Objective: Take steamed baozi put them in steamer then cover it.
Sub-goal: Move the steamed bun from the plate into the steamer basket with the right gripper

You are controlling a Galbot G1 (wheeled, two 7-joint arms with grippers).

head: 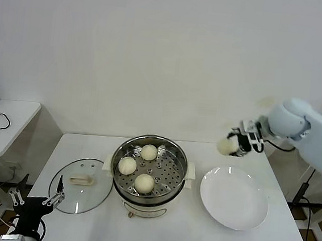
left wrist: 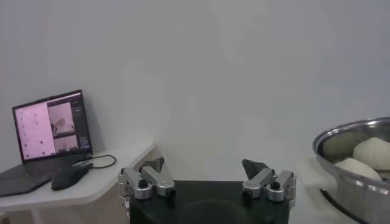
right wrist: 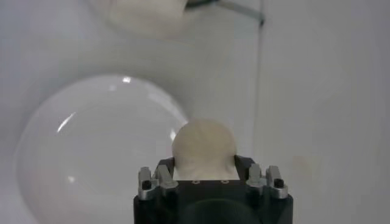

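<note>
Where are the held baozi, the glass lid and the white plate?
held baozi (right wrist: 203, 146): right wrist view, on its rounded top.
glass lid (head: 81, 179): head view, on its cream handle.
white plate (head: 234, 198): head view, on its bare centre.

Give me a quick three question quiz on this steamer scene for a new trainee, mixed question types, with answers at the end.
1. How many pale round dough buns lie in the shiny steel steamer basket?
2. True or false: the clear glass lid with the cream handle covers the steamer.
3. The right gripper is: A) open above the flat white plate, B) shut on a fourth bun, C) resting in the steamer.

Key: 1. Three. 2. False; it lies on the table beside it. 3. B.
</note>
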